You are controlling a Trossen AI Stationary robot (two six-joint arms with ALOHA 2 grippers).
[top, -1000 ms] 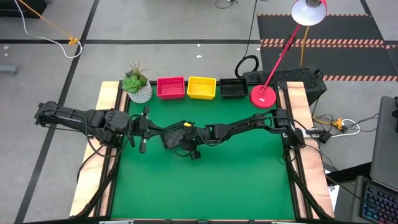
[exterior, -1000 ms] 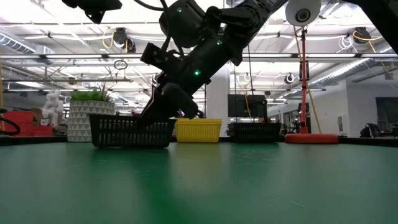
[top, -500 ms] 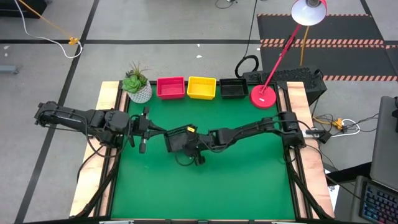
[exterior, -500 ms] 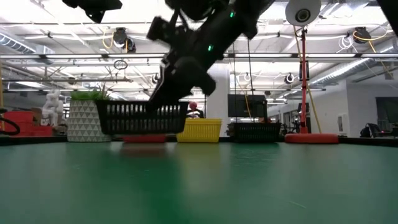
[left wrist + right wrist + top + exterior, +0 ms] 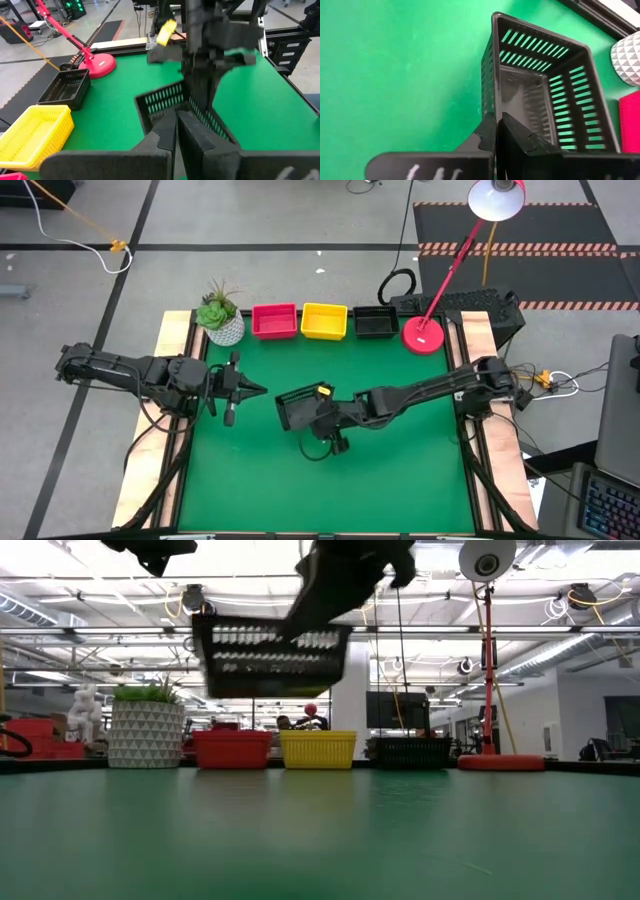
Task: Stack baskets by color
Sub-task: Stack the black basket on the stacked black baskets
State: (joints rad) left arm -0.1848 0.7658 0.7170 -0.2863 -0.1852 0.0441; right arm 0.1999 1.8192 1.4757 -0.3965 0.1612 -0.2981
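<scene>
High view first: we see our right gripper point(image 5: 312, 412) out over the middle of the green table point(image 5: 400, 470), its fingers pinched shut on the wall of a black basket point(image 5: 298, 408). Low view shows that basket point(image 5: 270, 660) lifted well clear of the tabletop, hanging roughly level above the row of baskets behind it. Our right wrist view confirms the grip: the two dark fingers point(image 5: 517, 142) are closed on one slotted side wall, with the basket's empty interior point(image 5: 535, 95) open to the camera.

Along the far edge of the table stand three more baskets side by side: a red basket point(image 5: 274, 321), a yellow basket point(image 5: 324, 321) and a second black basket point(image 5: 376, 322). A white plant pot point(image 5: 224, 327) sits just beside the red one at the left end, and the round red lamp base point(image 5: 424, 335) sits just beside the black one at the right end.

Our left gripper point(image 5: 252, 390) waits near the table's left edge, pointing toward the middle, its fingers closed together and holding nothing. From our left wrist view, the lifted basket point(image 5: 165, 102) hangs just ahead of those closed fingers point(image 5: 192, 135).
</scene>
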